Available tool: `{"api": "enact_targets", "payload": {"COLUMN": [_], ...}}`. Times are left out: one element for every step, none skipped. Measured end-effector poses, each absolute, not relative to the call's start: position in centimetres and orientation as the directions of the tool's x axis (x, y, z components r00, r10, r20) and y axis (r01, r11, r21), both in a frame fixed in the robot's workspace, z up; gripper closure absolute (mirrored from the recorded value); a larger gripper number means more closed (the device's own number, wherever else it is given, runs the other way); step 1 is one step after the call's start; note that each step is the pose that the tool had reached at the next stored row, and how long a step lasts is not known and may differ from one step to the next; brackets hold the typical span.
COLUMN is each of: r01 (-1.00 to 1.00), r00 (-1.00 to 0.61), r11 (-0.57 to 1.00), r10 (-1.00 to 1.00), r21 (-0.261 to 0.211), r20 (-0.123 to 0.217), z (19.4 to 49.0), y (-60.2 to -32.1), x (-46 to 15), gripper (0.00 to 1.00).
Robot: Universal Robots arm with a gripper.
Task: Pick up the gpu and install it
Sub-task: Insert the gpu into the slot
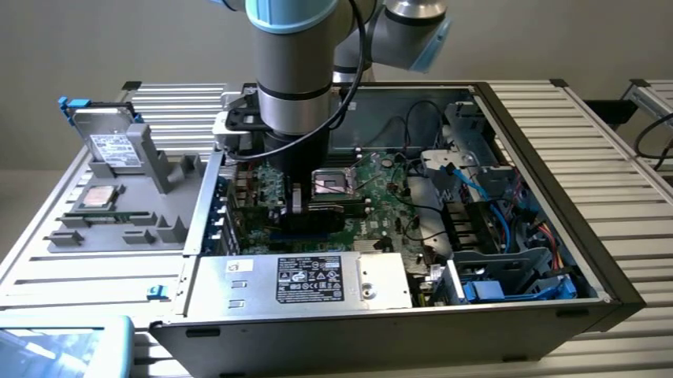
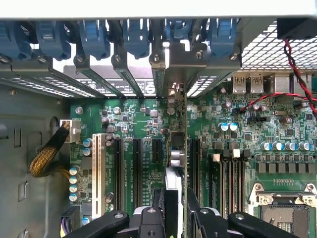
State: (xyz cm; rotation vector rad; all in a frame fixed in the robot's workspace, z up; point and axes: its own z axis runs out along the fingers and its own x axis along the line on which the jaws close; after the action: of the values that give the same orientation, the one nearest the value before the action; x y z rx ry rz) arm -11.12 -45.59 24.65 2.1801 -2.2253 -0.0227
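Clasping gpu (image 2: 176, 163) edge-on between slots (image 2: 137, 168)

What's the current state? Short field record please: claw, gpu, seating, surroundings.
claw: shut on the gpu, card edge-on in its grip
gpu: upright over the motherboard, in line with the black expansion slots
seated: cannot tell
case: open, arm lowered into it
power supply: at the case's near edge in the exterior view
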Motion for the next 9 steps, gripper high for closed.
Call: {"api": "enact_targets", "payload": {"r01": [-0.999,-0.999,-0.999,-0.999,-0.999,-0.999,-0.999,-0.999,-0.999], "r00": [-0.02,-0.02,-0.02,-0.02,-0.02,-0.02,-0.021,-0.021,-0.021], "r11": [0.021,0.021,0.02,0.021,0.021,0.021,0.021,0.021,0.021], "r10": [-1.0,-1.0,-1.0,-1.0,-1.0,-1.0,-1.0,-1.0,-1.0], "r21": [0.029,0.03,0.031,0.031,0.031,0.031,0.032,0.032,0.032], "r20": [0.008,0.008,0.007,0.007,0.007,0.007,0.007,0.007,0.006], "z": [24.65,24.65,24.64,24.65,24.65,24.66,24.66,24.66,24.66], "y": [-45.6,-45.65,-45.69,-45.69,-45.7,-45.7,-45.7,-45.7,-45.7], "x": [-11.12,-11.11,-11.11,-11.12,-11.12,-11.12,-11.13,-11.13,-11.13], "gripper": [0.72,0.72,0.72,0.72,0.72,0.72,0.72,0.72,0.72]}}
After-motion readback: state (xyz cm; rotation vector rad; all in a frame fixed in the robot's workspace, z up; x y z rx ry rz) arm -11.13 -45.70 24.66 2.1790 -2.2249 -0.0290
